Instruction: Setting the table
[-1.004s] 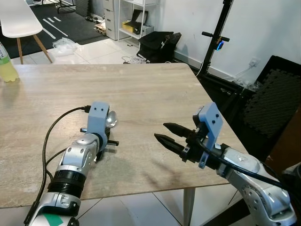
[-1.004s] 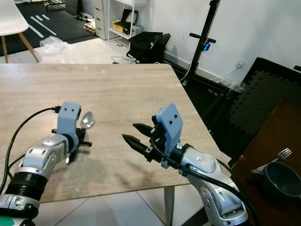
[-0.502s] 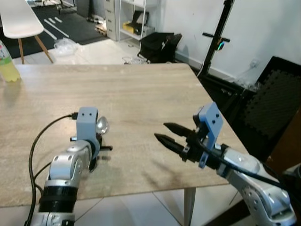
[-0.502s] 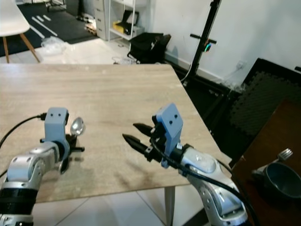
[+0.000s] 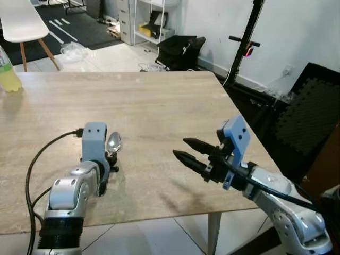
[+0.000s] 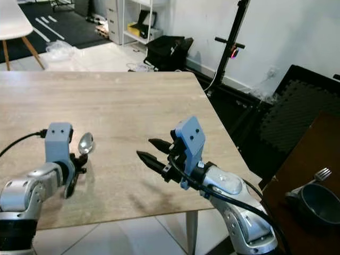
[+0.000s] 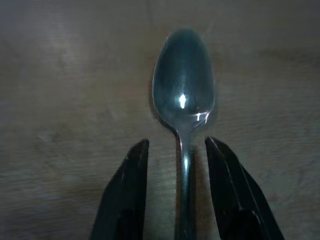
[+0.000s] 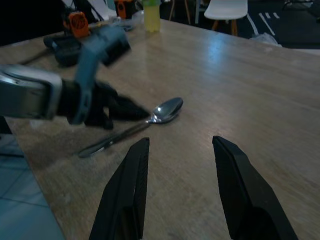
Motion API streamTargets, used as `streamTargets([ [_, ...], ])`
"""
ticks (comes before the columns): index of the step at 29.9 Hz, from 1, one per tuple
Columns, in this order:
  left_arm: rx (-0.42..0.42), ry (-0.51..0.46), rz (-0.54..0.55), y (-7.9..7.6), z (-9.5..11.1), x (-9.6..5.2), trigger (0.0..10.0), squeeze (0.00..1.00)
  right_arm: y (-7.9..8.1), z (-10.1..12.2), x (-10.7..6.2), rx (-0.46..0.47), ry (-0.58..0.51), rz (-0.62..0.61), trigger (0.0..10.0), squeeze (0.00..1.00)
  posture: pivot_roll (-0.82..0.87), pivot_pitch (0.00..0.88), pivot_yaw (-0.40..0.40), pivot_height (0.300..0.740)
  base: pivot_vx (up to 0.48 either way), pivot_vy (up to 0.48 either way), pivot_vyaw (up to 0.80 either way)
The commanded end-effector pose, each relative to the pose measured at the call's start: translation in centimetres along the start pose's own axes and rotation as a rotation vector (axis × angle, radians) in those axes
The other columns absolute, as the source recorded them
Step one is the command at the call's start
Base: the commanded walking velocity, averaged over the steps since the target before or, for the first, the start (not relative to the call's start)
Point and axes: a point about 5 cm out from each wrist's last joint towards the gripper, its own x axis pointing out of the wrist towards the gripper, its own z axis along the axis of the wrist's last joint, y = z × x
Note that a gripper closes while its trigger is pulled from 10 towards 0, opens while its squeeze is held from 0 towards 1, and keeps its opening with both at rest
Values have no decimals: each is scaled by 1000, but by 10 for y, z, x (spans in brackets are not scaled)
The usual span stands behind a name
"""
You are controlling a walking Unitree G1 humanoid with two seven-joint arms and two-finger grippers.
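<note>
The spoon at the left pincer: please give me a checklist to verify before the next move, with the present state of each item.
1. Spoon lies flat on the table: ok.
2. Left pincer is open, one finger on each side of the handle with gaps showing: ok.
3. Handle is centred between the fingers: ok.
4. Spoon bowl faces up: ok, it shows a highlight in the left wrist view.
5. Right pincer is open, holds nothing and hovers apart from the spoon: ok.
6. Spoon sits at a place setting: cannot tell, no plate shows on the table.
</note>
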Motion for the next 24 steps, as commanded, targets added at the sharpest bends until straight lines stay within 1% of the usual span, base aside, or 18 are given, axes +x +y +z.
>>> streamTargets([
  [1,63,-104,-4,-1,15,-9,10000,0,4,-2,-1,4,-5,3,10000,0,90,135,15,740,0,0,0],
  [2,114,-175,-3,0,25,-16,10000,0,4,-2,-2,7,-17,-16,10000,0,111,128,13,740,0,0,0],
  [3,136,-239,-12,1,36,-23,10000,0,2,0,-1,6,-48,-65,10000,0,129,118,7,740,0,0,0],
  [4,143,-273,-19,1,41,-27,10000,0,1,2,-1,6,-70,-99,10000,0,129,118,7,740,0,0,0],
  [5,143,-273,-19,1,41,-27,10000,0,1,2,-1,6,-70,-99,10000,0,129,118,7,740,0,0,0],
  [6,137,-359,-41,-1,54,-34,10000,0,-9,13,1,-12,-156,-249,10000,0,150,107,-9,740,0,0,0],
  [7,127,-395,-56,-2,60,-37,10000,0,-18,21,1,11,-214,-362,10000,0,154,103,-11,740,0,0,0],
  [9,95,-434,-79,-6,65,-40,10000,0,-33,30,-1,66,-294,-543,10000,0,164,89,-20,740,0,0,0],
  [11,62,-453,-102,-10,66,-42,10000,0,-41,33,-5,104,-336,-669,10000,0,168,77,-24,740,0,0,0],
  [12,62,-453,-102,-10,66,-42,10000,0,-41,33,-5,104,-336,-669,10000,0,168,77,-24,740,0,0,0],
  [13,53,-468,-133,-15,67,-44,10000,0,-44,33,-7,123,-352,-741,10000,0,169,74,-26,740,0,0,0],
  [14,50,-477,-154,-19,67,-46,10000,0,-45,33,-9,133,-359,-780,10000,0,173,67,-31,740,0,0,0],
  [15,30,-492,-210,-26,68,-50,10000,0,-45,31,-10,136,-355,-808,10000,0,173,60,-33,740,0,0,0],
  [16,30,-492,-210,-26,68,-50,10000,0,-45,31,-10,136,-355,-808,10000,0,173,60,-33,740,0,0,0],
  [18,-52,-488,-301,-38,66,-55,10000,0,-38,26,-9,137,-338,-821,10000,0,168,47,-30,740,0,0,0],
  [19,-67,-482,-331,-43,63,-56,10000,0,-35,24,-8,146,-334,-833,10000,0,168,47,-30,740,0,0,0],
  [23,-63,-468,-348,-47,58,-55,10000,0,-31,19,-8,164,-329,-878,10000,0,168,49,-33,740,0,0,0],
  [24,-61,-454,-344,-47,55,-51,10000,0,-31,18,-8,177,-345,-915,10000,0,162,36,-25,740,0,0,0],
])
